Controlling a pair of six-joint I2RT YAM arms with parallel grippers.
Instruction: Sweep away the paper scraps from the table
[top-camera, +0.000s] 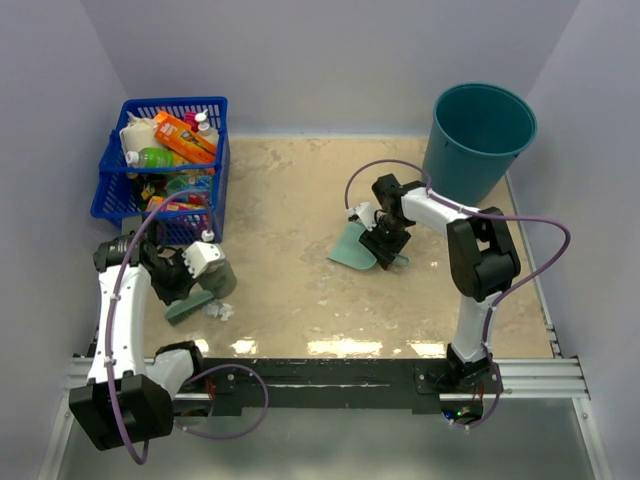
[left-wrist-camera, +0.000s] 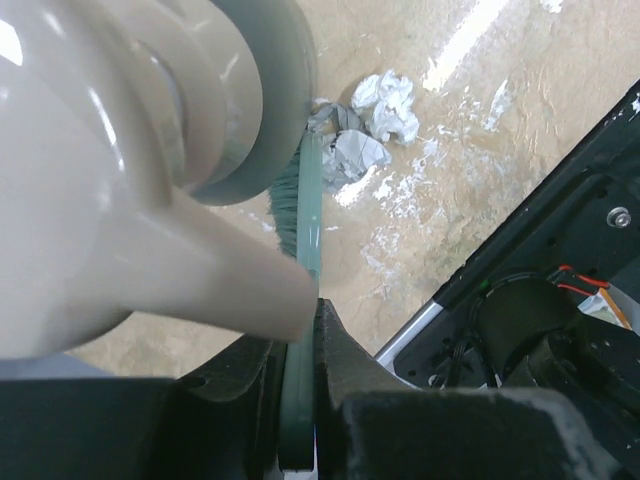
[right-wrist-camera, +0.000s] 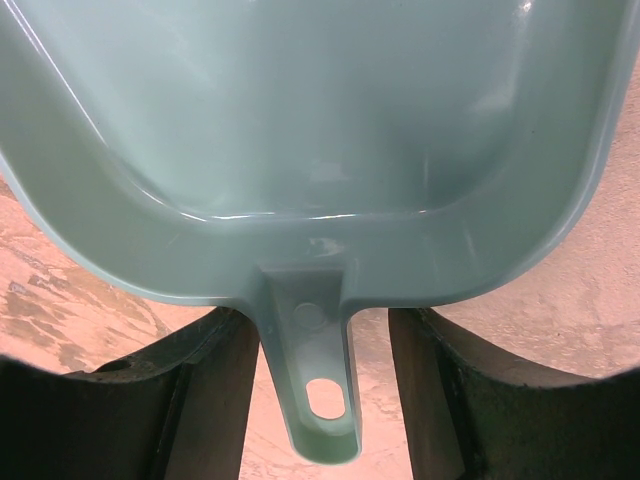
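Currently the left gripper (left-wrist-camera: 300, 392) is closed on the teal hand brush (left-wrist-camera: 305, 240). In the left wrist view its dark fingers (left-wrist-camera: 345, 385) press the brush's thin green back from both sides at bottom centre, and the brush runs edge-on up the middle of the frame. The paper scraps (left-wrist-camera: 368, 125) lie in a tight cluster at upper centre of that view, white and grey pieces bunched together on the worktop (top-camera: 290, 200). They sit just beside the far end of the brush, well clear of the fingers; whether the nearest grey piece touches the bristles I cannot tell. In the top view the same cluster shows in the lower left of the frame, just right of the brush head and near the black front rail (top-camera: 330, 375).

Right gripper (right-wrist-camera: 322, 350): partly open. Its two fingers straddle the handle of the teal dustpan (right-wrist-camera: 320, 130), with worktop showing in the gap on the right side and a narrower gap on the left. Nothing is clamped. From above, the dustpan sits right of centre, well apart from the scraps.

Teal bucket (top-camera: 480, 130) stands at upper right. Blue basket (top-camera: 175, 103), full of packets, sits at upper left.
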